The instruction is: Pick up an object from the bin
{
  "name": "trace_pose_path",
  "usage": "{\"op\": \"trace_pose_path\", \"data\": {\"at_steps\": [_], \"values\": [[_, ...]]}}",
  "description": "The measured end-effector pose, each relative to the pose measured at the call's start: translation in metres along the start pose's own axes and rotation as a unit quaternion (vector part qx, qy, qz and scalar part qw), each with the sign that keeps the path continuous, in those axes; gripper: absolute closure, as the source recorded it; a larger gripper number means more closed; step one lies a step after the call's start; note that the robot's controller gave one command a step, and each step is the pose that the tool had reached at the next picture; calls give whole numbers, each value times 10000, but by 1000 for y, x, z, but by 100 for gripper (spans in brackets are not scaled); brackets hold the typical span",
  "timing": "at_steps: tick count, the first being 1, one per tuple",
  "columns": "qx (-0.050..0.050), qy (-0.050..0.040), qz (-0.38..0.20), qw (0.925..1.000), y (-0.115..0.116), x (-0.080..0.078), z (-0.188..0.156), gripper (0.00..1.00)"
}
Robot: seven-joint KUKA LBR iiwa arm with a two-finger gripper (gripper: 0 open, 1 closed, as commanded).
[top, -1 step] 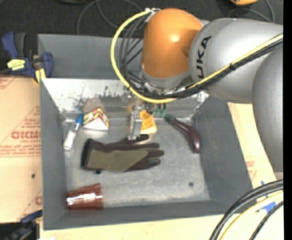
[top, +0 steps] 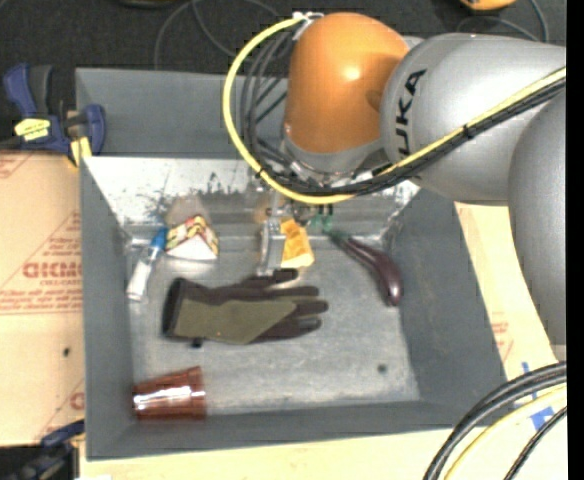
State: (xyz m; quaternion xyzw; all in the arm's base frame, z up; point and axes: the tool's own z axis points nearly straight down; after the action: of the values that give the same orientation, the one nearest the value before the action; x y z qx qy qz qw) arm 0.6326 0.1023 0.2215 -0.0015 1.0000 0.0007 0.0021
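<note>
Gripper was seen low at back middle of bin, just beside small orange-yellow piece, olive glove near in front. Claw state could not be told. Straight lift was judged best, piece centred, glove not dragged.

The grey bin holds a dark glove, brown cup and white tube.
</note>
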Motion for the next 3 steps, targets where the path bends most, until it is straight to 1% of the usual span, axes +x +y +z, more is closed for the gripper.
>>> {"op": "trace_pose_path", "data": {"at_steps": [1, 2, 3], "values": [[4, -26, -254, 9997, -18, 7, 48, 0], [-2, -30, -263, 9997, -28, 10, 116, 0], [-10, -49, 282, 9996, -35, 10, 147, 100]]}}
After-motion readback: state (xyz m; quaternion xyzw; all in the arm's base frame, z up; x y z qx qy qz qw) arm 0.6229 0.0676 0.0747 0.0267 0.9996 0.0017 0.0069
